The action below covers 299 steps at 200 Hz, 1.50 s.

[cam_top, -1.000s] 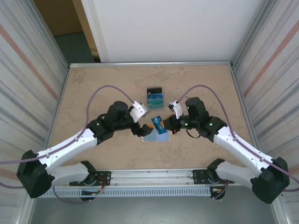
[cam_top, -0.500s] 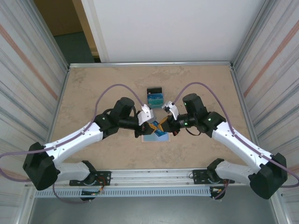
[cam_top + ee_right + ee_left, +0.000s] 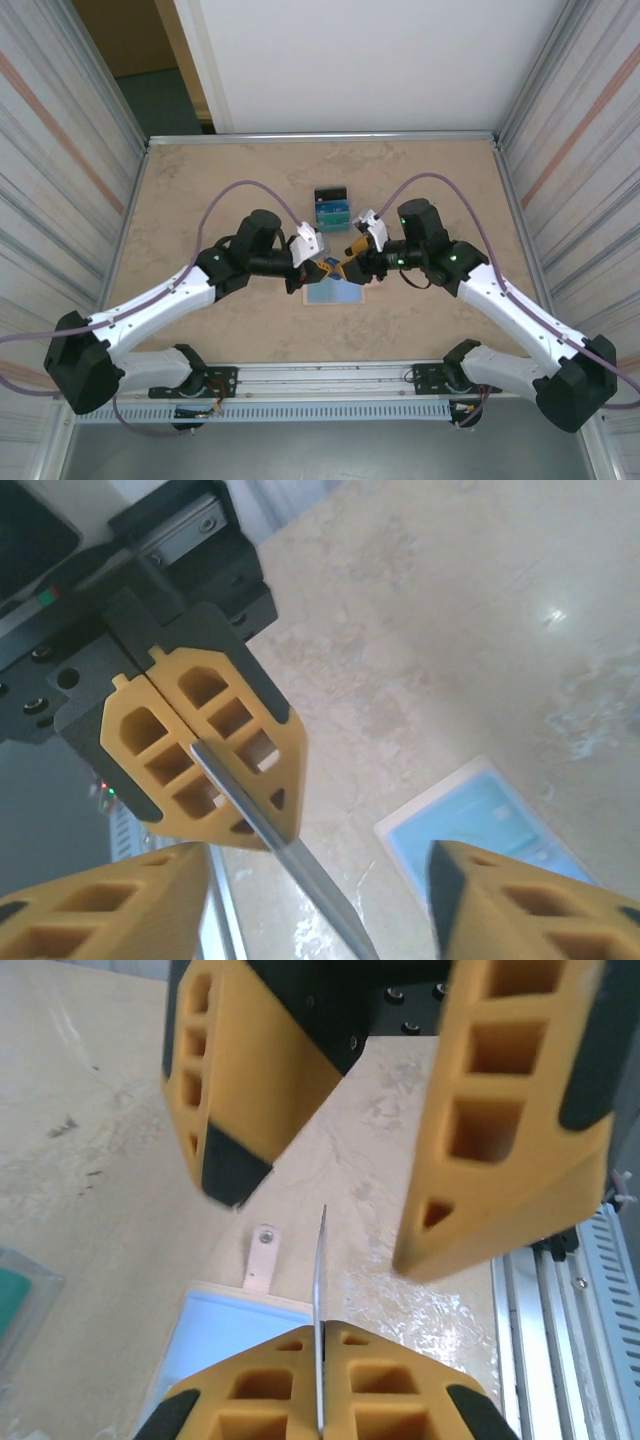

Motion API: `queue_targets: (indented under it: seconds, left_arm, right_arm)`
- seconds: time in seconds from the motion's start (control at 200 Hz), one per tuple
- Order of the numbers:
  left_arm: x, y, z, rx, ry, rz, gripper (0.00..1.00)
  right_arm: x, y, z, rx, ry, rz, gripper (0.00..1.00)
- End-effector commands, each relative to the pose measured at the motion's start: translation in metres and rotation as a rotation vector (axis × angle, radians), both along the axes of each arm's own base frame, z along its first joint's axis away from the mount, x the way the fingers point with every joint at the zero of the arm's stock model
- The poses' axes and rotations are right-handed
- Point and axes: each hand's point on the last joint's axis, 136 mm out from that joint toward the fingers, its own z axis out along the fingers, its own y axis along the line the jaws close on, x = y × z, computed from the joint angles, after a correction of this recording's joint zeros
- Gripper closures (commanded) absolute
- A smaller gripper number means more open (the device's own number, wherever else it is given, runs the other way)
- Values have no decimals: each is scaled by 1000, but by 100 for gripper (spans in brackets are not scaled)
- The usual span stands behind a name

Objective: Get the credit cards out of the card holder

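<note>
Left pincer [image 3: 320,1360] is clenched on a blue credit card [image 3: 322,1260], pads flat on both faces. The card stands on edge, up off the table, and pokes out past my fingertips toward the right pincer [image 3: 315,865]. The right one is released with its jaws spread wide, one finger on each side of the card's free end, and I can't see either pad touching it. From the top view both wrists meet nose to nose near the middle of the beige tabletop [image 3: 200,190], with the card bridging the small gap between them. The card holder [image 3: 335,294] lies open and flat on the table directly below the two pincers, on the near side, pale blue lining up. Its snap tab [image 3: 262,1260] sticks out from the right edge and neither pincer touches the holder. Can't tell whether any cards sit in its pockets. Farther out, well apart from the holder, is a small card pile [image 3: 332,208], teal-green on top with a black one showing at the far end
</note>
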Motion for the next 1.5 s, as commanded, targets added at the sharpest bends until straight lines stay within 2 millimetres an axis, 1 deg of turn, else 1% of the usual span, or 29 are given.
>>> queue_targets:
  seconds: [0.0,0.085,0.125,0.241,0.286,0.451,0.556,0.752,0.792,0.802,0.847,0.917,0.947,0.977,1.067,1.092,1.112,1.127,1.173,1.193,1.208,1.258,1.373,1.423,1.438,1.468,1.493]
  left_arm:
    - [14,10,12,-59,-13,109,100]
    - [20,18,17,-104,-2,183,100]
    - [23,21,21,-133,4,219,100]
    - [30,29,35,-238,27,318,100]
    - [32,31,39,-284,48,343,100]
    - [27,29,57,-430,132,343,100]
    - [23,25,64,-474,172,312,100]
    - [17,18,71,-527,229,262,100]
    - [15,16,73,-536,243,243,100]
    - [14,16,73,-538,247,240,100]
    - [12,14,75,-548,258,220,100]
    - [10,11,76,-556,278,201,100]
    - [10,10,76,-557,283,195,100]
    - [9,10,76,-556,285,189,100]
    - [9,9,75,-546,291,189,100]
    - [9,9,74,-541,293,193,100]
    - [10,10,74,-536,294,196,100]
    - [10,10,73,-530,295,201,100]
    - [11,12,71,-507,290,214,100]
    - [12,14,71,-496,283,221,97]
    - [13,15,71,-489,279,227,90]
    - [14,20,71,-464,253,243,72]
    - [12,32,75,-379,143,254,44]
    - [13,36,75,-322,93,263,37]
    - [12,37,77,-310,74,259,37]
    - [11,39,73,-264,59,249,36]
    - [10,39,75,-233,37,237,36]
  right_arm:
    - [14,-12,21,68,-68,-129,30]
    - [20,-24,28,120,-84,-211,26]
    - [23,-30,32,153,-83,-254,22]
    - [27,-40,33,258,-49,-330,17]
    - [27,-40,31,306,-27,-334,14]
    - [20,-24,26,440,46,-247,13]
    - [18,-14,29,491,54,-183,14]
    - [8,5,46,530,17,-71,18]
    - [6,7,52,539,3,-56,19]
    - [8,10,47,529,18,-58,19]
    - [8,14,49,531,18,-40,21]
    - [5,20,53,541,14,-5,30]
    - [5,22,55,543,14,8,38]
    - [5,24,56,543,16,15,48]
    - [4,28,58,541,18,39,75]
    - [2,29,59,541,17,47,84]
    - [2,29,59,540,15,49,95]
    - [3,29,59,538,16,49,100]
    - [3,29,57,529,16,48,100]
    - [2,29,56,524,15,49,100]
    - [2,29,56,518,15,49,100]
    - [1,28,52,494,15,45,100]
    - [-2,26,41,406,15,46,100]
    - [-6,26,35,359,20,60,100]
    - [-8,25,34,346,21,67,100]
    - [-10,25,30,320,25,77,100]
    - [-12,25,30,306,29,88,100]
